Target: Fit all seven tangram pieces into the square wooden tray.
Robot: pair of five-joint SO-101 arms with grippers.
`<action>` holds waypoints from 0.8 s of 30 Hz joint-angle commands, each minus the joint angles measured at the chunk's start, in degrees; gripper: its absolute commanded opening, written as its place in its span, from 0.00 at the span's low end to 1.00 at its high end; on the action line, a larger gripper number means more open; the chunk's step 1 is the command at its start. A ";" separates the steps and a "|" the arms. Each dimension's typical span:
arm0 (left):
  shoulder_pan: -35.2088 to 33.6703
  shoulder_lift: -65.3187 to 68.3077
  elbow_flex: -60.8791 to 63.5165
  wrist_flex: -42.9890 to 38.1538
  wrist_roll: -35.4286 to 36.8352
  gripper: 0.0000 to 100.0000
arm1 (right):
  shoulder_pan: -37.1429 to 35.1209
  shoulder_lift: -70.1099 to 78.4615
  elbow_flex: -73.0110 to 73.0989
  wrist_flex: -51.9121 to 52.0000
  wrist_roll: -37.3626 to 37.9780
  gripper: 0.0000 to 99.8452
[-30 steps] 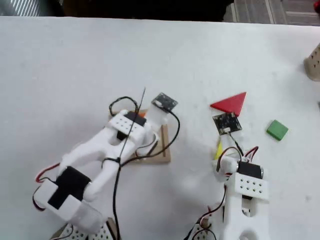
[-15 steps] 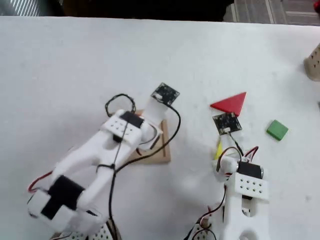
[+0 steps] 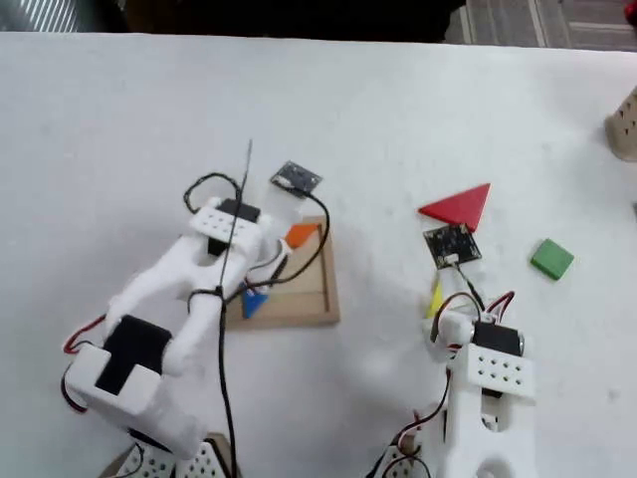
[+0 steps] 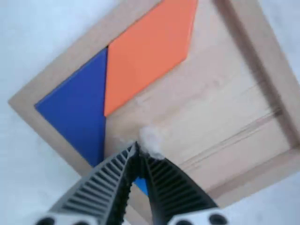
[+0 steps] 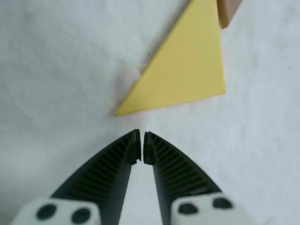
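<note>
The square wooden tray (image 3: 323, 299) lies at the table's middle; an orange parallelogram (image 3: 301, 235) and a blue triangle (image 3: 254, 302) rest inside it. In the left wrist view the orange piece (image 4: 150, 47) and blue triangle (image 4: 77, 108) lie edge to edge in the tray (image 4: 262, 61). My left gripper (image 4: 139, 151) hovers shut above the blue triangle's edge, holding nothing. To the tray's right lie a red triangle (image 3: 458, 206), a green square (image 3: 551, 258) and a yellow triangle (image 3: 435, 297). My right gripper (image 5: 141, 139) is shut and empty just short of the yellow triangle (image 5: 187, 70).
A tan pegged object (image 3: 625, 124) stands at the right table edge. A tan corner (image 5: 228, 11) touches the yellow triangle's far tip in the right wrist view. Open white tabletop stretches across the far half and to the tray's left.
The left arm has swung to the left and back over the tray, uncovering the orange and blue pieces. The right arm has kept still.
</note>
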 commanded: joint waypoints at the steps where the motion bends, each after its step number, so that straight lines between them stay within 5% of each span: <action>1: -0.57 -3.91 1.93 0.79 -1.58 0.02 | -0.84 -1.10 -0.18 -0.84 0.70 0.02; 15: -0.57 -27.12 13.27 -0.70 -1.49 0.03 | -2.77 -1.10 0.53 -1.63 0.70 0.02; 24: 7.08 -22.73 15.12 -5.63 -0.79 0.03 | -2.86 -1.10 0.62 -1.63 0.70 0.02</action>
